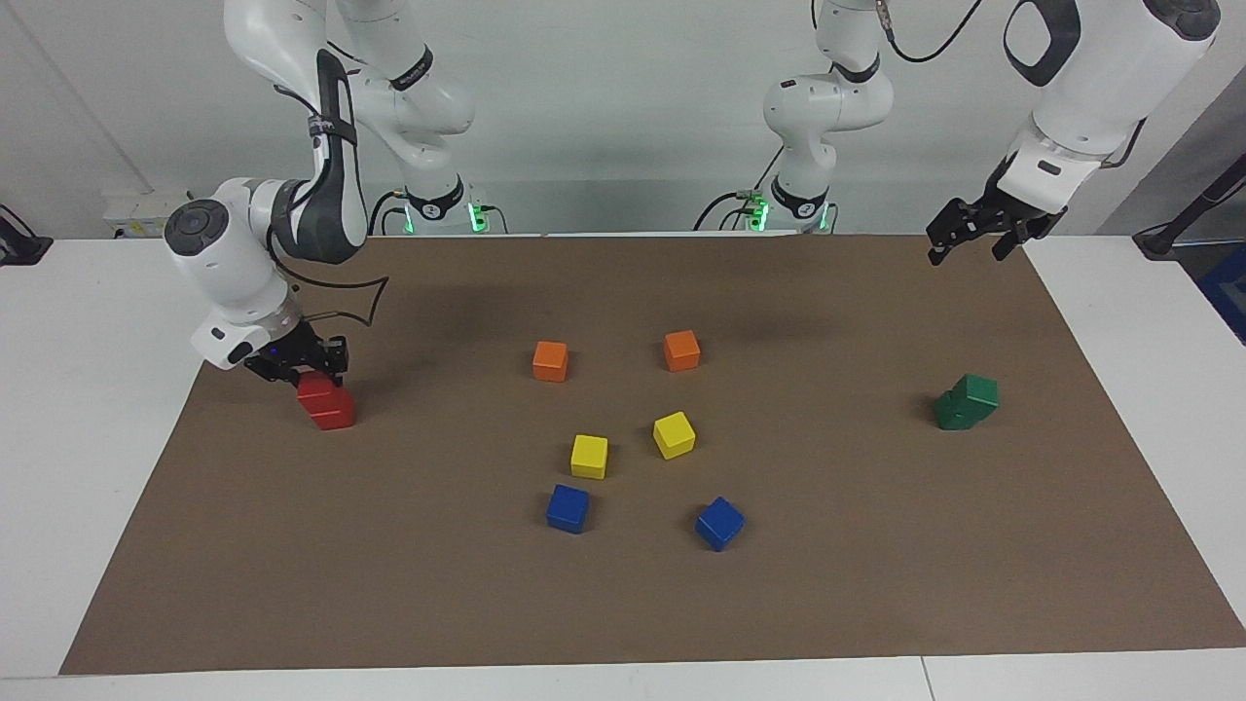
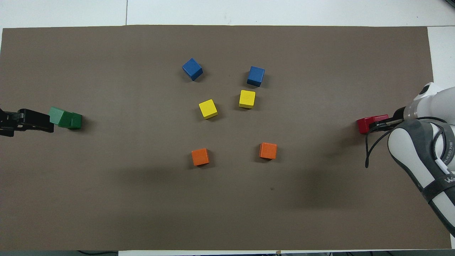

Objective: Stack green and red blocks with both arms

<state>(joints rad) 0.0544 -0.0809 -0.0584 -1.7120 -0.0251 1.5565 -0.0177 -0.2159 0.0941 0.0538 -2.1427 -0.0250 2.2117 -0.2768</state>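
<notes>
Two red blocks (image 1: 331, 411) sit stacked toward the right arm's end of the mat, the upper one (image 1: 313, 389) offset on the lower. My right gripper (image 1: 311, 376) is low on the stack, shut on the upper red block; in the overhead view its fingers (image 2: 381, 123) lie across the red blocks (image 2: 363, 126). Two green blocks (image 1: 954, 413) are stacked toward the left arm's end, the upper one (image 1: 977, 390) tilted and skewed; they also show in the overhead view (image 2: 73, 120). My left gripper (image 1: 969, 251) (image 2: 46, 122) is open and empty, raised above the mat beside the green stack.
In the middle of the brown mat (image 1: 389, 584) lie two orange cubes (image 1: 550, 360) (image 1: 681, 350), two yellow cubes (image 1: 589, 456) (image 1: 674, 434) and two blue cubes (image 1: 568, 507) (image 1: 719, 523), all apart from each other. White table surrounds the mat.
</notes>
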